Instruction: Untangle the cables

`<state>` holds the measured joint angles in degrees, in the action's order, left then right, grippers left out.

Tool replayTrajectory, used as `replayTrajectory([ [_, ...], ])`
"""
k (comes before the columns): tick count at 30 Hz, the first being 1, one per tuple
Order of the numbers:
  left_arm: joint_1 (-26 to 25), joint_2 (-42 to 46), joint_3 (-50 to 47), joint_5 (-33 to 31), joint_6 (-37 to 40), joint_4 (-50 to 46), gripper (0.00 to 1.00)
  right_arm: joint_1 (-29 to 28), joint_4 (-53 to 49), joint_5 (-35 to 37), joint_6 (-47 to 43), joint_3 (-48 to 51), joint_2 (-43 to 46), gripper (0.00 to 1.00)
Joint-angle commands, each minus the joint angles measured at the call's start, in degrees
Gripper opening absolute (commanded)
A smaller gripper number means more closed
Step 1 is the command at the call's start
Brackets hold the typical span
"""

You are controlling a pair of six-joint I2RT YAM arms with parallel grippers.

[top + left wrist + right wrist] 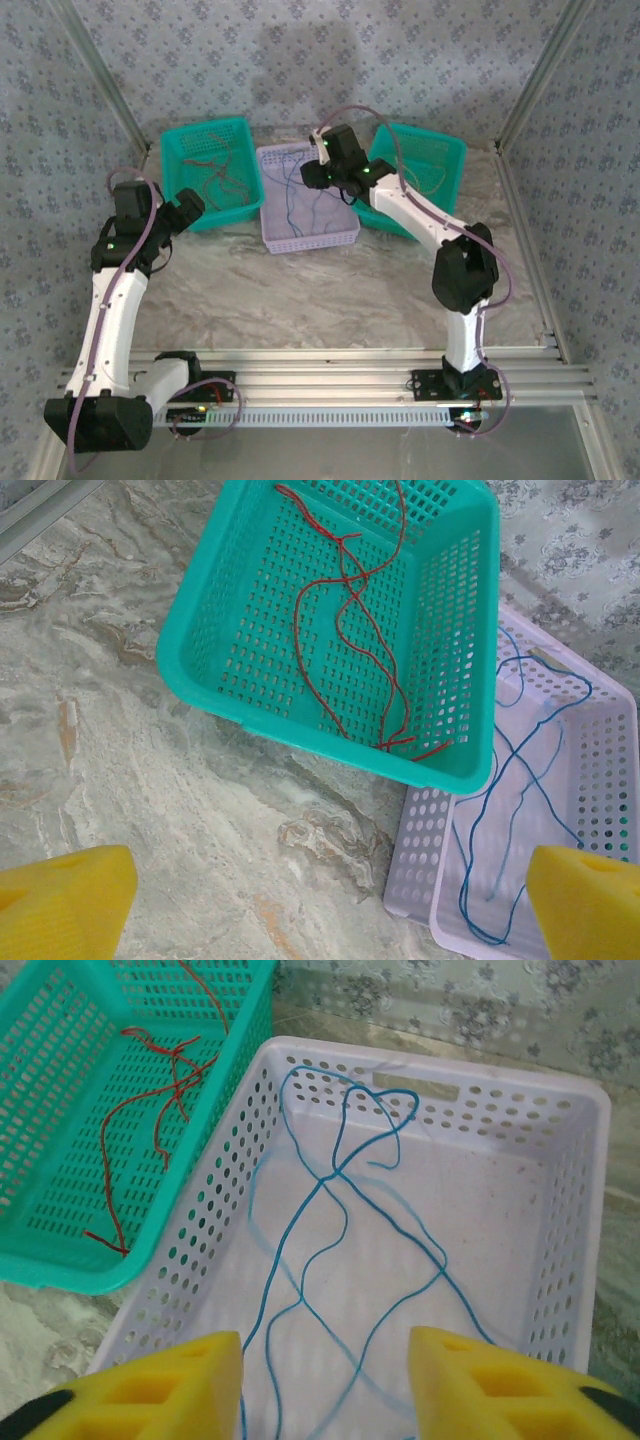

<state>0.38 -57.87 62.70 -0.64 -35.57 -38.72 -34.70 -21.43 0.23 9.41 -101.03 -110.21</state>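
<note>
Over the lilac basket at the middle of the marbled table hangs the right gripper, its yellow fingers parted with a clear gap between them. The pads grip nothing; their lower parts are cut off by the bottom edge of the right wrist view. Inside the lilac basket lie the blue cables, thin strands that cross at a small knot near the far wall and run forward into the gap between the fingers, where their ends pass out of sight. Touching the lilac basket's left side is the left teal basket, and on its floor lie the red cables, looped over one another; their far ends are cut off at the top of the left wrist view. On the near-left side of that teal basket, the left gripper hovers above bare table with its fingers spread wide and empty, only the two yellow tips showing at the lower corners. On the lilac basket's right side sits the right teal basket, partly hidden behind the right arm in the top view. A faint orange wire lies in it, too fine to trace.
</note>
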Motion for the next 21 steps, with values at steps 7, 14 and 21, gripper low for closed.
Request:
replayTrajectory([
  [7, 0.23, -0.67, 0.41, -0.34, 1.47, 1.09, 1.00, 1.48, 6.69, 6.33, -3.41, 13.70, 21.97, 0.65],
  [14, -0.53, 0.73, -2.72, -9.94, 2.61, 3.33, 1.00, 14.35, 11.76, 13.71, 1.01, 36.05, 41.09, 1.00],
  [21, -3.30, 6.87, -13.57, -21.57, 5.36, 13.67, 1.00, 27.66, 21.03, 27.11, -1.23, 56.89, 53.78, 1.00],
])
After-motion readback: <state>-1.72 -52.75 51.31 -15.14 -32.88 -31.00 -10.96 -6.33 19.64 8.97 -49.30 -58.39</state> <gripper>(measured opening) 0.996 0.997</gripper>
